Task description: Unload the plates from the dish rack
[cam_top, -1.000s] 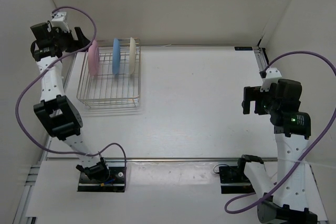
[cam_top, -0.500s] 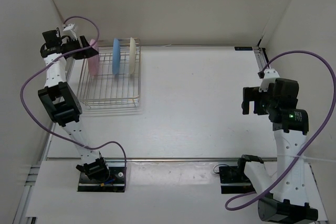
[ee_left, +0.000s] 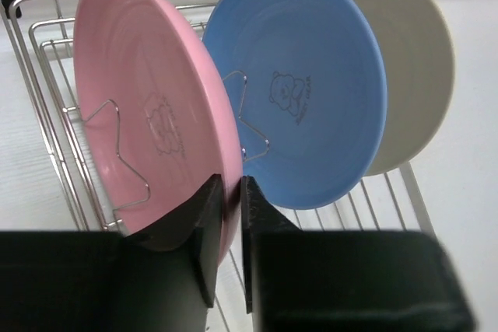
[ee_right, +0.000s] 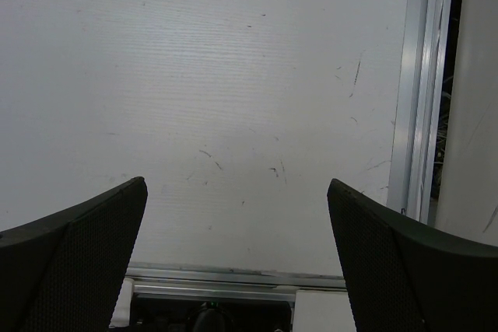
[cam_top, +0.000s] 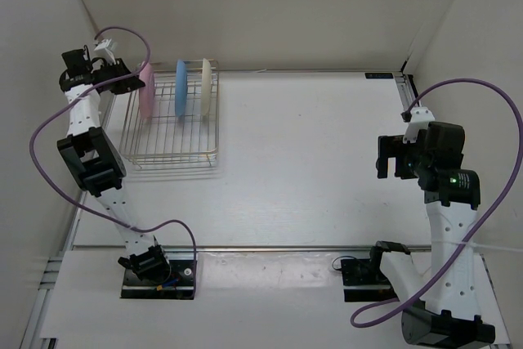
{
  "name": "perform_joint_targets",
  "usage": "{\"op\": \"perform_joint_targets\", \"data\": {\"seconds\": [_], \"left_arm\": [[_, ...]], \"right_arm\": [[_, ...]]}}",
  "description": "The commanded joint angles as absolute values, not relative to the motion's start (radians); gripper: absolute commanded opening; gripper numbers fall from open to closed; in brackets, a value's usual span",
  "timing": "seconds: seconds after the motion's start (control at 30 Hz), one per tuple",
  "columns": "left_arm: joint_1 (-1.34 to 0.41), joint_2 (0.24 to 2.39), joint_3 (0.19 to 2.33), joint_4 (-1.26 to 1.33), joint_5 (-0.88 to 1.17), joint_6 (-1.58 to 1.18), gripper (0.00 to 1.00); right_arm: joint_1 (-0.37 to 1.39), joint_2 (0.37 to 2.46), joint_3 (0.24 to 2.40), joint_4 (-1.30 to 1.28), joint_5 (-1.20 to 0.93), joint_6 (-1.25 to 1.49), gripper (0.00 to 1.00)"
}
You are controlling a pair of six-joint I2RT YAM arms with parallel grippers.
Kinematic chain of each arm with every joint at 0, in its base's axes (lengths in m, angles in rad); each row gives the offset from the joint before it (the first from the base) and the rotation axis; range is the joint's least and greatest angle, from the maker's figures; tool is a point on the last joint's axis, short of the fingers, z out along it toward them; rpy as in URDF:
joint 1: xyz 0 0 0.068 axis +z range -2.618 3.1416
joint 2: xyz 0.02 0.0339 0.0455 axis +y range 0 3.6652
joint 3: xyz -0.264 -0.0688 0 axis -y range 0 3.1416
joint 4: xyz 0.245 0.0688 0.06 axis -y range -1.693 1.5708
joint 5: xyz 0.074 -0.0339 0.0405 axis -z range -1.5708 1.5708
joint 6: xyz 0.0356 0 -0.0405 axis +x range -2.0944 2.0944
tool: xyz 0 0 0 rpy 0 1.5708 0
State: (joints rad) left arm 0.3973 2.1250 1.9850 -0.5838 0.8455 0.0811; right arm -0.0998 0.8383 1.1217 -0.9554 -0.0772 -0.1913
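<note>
Three items are left to lift out of the rectangular silver wire-grid dish rack (cam_top: 170,143), so by these views the unloading is at its first pick and none of it is finished: a round, shallow pink plate (ee_left: 148,106), a round blue plate (ee_left: 311,91) and a round cream-white plate (ee_left: 420,60) all stand on edge between the rack's wire prongs. The left gripper (ee_left: 231,190) has its two black fingers drawn close together, one on each face of the pink plate's lower rim, and it looks clamped on that rim. The pink plate rises directly ahead of this gripper, the blue plate stands just beyond it and off to one side, and the cream-white plate stands farthest from it, partly hidden behind the blue one. No plate appears raised clear of the wires yet. The pink and blue plates are glossy and smooth, each with a small faint bear outline at its centre; the cream-white plate's centre is hidden. The right gripper (ee_right: 236,186) hangs with its fingers wide apart and nothing between them, only the bare white tabletop (ee_right: 233,75) below it, well apart from the rack.
</note>
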Motion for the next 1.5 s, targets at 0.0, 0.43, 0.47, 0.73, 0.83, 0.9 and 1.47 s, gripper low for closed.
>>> {"op": "perform_joint_targets", "data": {"seconds": [0.0,0.43,0.47,0.73,0.83,0.9,1.47], "left_arm": [[0.405,2.14,2.013,-0.586,0.887,0.086,0.24],[0.425,2.09,2.013,-0.552,0.955,0.032,0.11],[0.436,2.076,2.013,-0.552,0.956,0.019,0.11],[0.436,1.979,2.14,-0.603,0.965,-0.017,0.11],[0.436,1.936,2.216,-0.649,0.974,-0.008,0.11],[0.436,1.878,2.235,-0.66,0.974,0.008,0.11],[-0.205,1.264,1.737,-1.176,0.679,0.644,0.11]], "right_arm": [[-0.097,0.819,1.143,-0.94,-0.069,-0.198,1.0],[-0.097,0.83,1.123,-0.931,-0.069,-0.189,1.0],[-0.097,0.83,1.123,-0.931,-0.078,-0.189,1.0],[-0.097,0.85,1.114,-0.92,-0.101,-0.189,1.0],[-0.097,0.859,1.114,-0.92,-0.11,-0.189,1.0],[-0.097,0.871,1.114,-0.92,-0.121,-0.189,1.0],[-0.097,1.008,1.425,-0.951,-0.279,-0.172,1.0]]}}
